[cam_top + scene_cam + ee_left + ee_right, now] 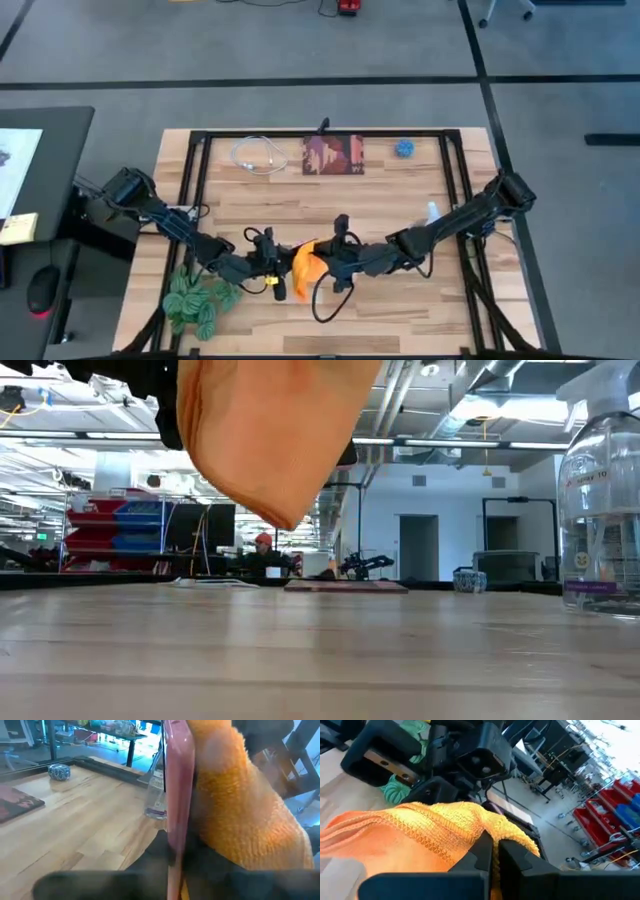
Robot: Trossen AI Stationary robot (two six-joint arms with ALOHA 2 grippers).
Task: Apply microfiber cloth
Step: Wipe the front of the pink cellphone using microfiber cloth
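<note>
- Green leafy plant [200, 300] lies at the desk's [400, 310] 7 o'clock corner, just beside the left arm.
- Left tool [272, 280] sits a little left of desk centre, toward 6 o'clock. In its wrist view it is clamped on the edge of a phone [177, 795] in a pinkish case, held upright on edge.
- White cable [258, 155] is coiled at about 11 o'clock on the desk.
- Cloth [307, 263], bright orange, is in the air near desk centre, between the two tools. In the left wrist view the cloth [240, 815] presses against one flat side of the phone. In the low view its lower corner [270, 440] hangs clear above the wood.
- Dark red-brown printed square [333, 155] lies flat at 12 o'clock, near the far edge.
- Right tool [335, 262] is just right of the cloth, facing the left tool. In its wrist view the fingers [482, 852] are closed on a bunched fold of cloth [420, 840].
- Small blue round object [404, 148] sits at about 1 o'clock.
- Clear spray bottle [600, 490] stands upright at about 3 o'clock, next to the right arm.
- In the room behind the desk, the low view shows a person [264, 552] sitting far off.
</note>
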